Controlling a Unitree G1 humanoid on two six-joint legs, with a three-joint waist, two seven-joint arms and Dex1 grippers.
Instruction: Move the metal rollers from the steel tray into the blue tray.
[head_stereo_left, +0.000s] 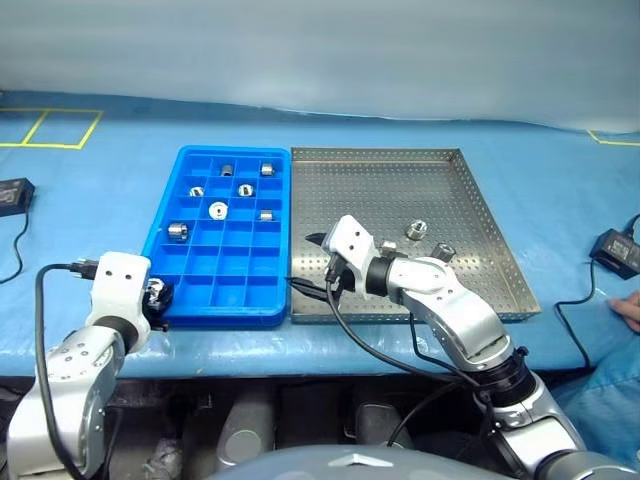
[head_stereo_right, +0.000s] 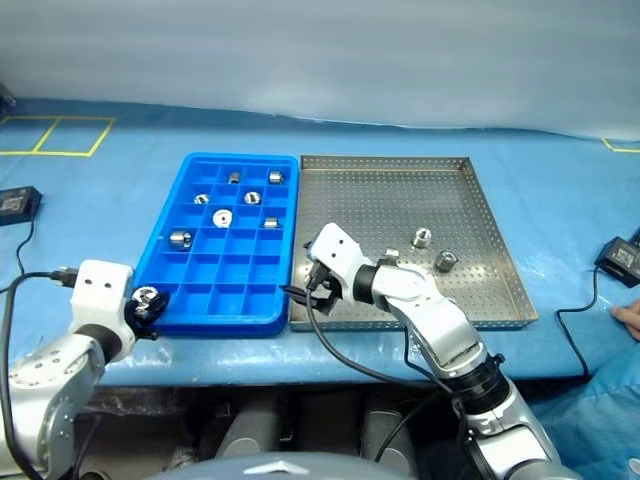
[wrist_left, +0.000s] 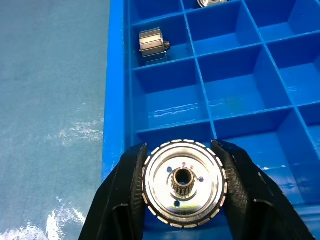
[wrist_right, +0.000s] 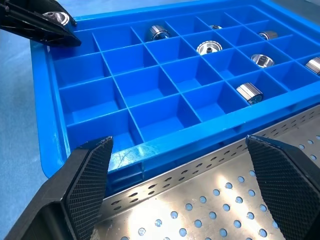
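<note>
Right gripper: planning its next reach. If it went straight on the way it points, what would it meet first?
Probably the blue tray's near wall, which rises just past the steel tray's rim between the right gripper's open jaws; depth is uncertain.

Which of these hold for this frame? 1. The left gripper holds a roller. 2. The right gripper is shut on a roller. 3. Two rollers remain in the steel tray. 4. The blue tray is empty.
1. True: the left gripper grips a metal roller at the blue tray's near corner.
2. False: the right gripper is open and empty.
3. True: two rollers lie in the steel tray.
4. False: it holds several rollers.
</note>
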